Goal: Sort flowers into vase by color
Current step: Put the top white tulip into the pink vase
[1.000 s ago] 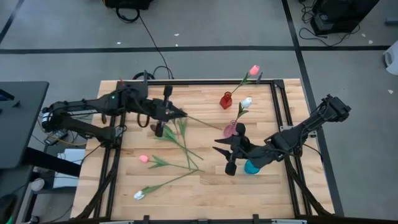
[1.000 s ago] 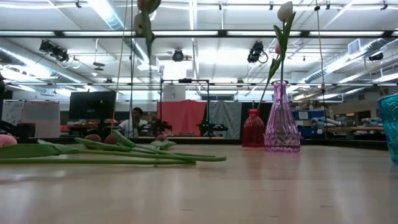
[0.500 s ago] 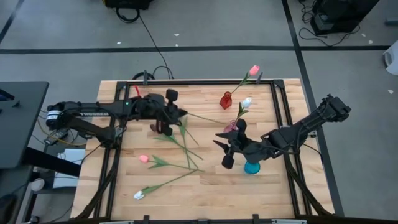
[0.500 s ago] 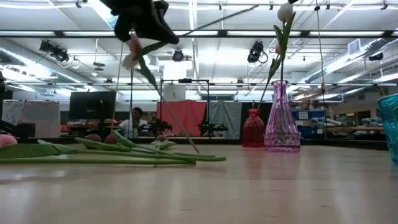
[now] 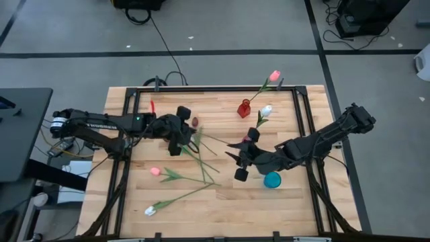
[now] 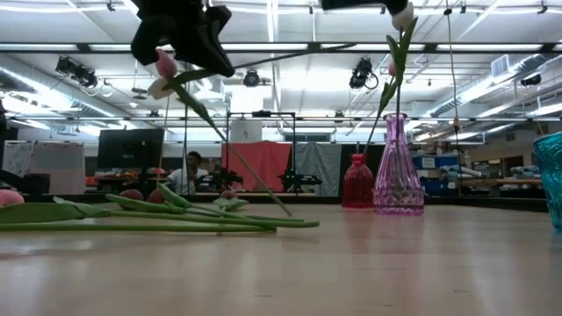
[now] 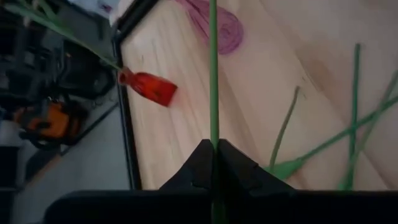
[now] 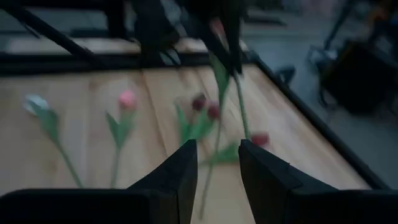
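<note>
The left tool (image 5: 190,138) has lifted a tulip (image 6: 163,64) off the table, clamped on its stem, while the right tool (image 5: 236,160) (fingers apart) has closed in ahead for a likely handover.

A dark gripper (image 6: 180,39) hangs at the upper left, closed on a tulip (image 6: 163,67) with a pink head — its green stem slants down to the right toward the wooden table (image 6: 351,263). Below it a heap of flowers (image 6: 158,211) lies flat on the table. To the right a tall pink glass vase (image 6: 397,167) holds a white tulip (image 6: 402,16) upright, with a smaller red vase (image 6: 357,182) just beside it. A teal vase (image 6: 551,175) shows at the right edge — only partly in view.
</note>
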`<state>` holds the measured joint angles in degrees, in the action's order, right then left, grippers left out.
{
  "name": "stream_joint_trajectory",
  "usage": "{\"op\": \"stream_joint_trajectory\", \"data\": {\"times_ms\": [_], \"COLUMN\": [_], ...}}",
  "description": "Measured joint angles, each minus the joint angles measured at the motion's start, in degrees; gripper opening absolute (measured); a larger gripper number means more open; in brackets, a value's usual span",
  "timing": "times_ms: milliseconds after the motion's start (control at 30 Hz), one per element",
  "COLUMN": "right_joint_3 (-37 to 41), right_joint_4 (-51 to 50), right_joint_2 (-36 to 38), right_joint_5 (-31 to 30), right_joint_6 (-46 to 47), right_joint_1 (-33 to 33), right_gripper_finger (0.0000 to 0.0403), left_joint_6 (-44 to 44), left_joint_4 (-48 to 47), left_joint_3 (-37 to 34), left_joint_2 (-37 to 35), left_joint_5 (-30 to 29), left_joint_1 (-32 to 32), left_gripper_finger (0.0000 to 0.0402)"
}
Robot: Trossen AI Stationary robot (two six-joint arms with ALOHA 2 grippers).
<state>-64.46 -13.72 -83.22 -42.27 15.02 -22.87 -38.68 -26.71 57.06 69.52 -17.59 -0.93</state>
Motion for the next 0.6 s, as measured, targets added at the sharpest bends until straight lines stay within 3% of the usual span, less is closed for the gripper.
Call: {"op": "stream_joint_trajectory", "data": {"times_ms": [267,433,600], "right_joint_3": [0.02,-0.01,-0.01], "right_joint_4": [-1.29,-2.55,-3.89], "right_joint_2": [-2.08,-2.11,-3.14], "right_joint_5": [0.6,4.62,3.3], "right_joint_6": [1.44,1.94,3.65], "right_joint_1": [2.44,2.44,2.44], "right_gripper_finger": [0.0158,0.019,0.0189], "left_joint_6": [-5.65,-8.07,-10.21], "left_joint_4": [-0.14,2.12,4.65], "left_joint_3": [0.02,0.02,0.02], "left_joint_2": [-0.02,-0.02,-0.02], "left_joint_5": [-3.55,-3.84,-3.61], "left_joint_1": [-3.02,-3.32,-3.32], "left_gripper_finger": [0.0016,0.0016,0.0016]}}
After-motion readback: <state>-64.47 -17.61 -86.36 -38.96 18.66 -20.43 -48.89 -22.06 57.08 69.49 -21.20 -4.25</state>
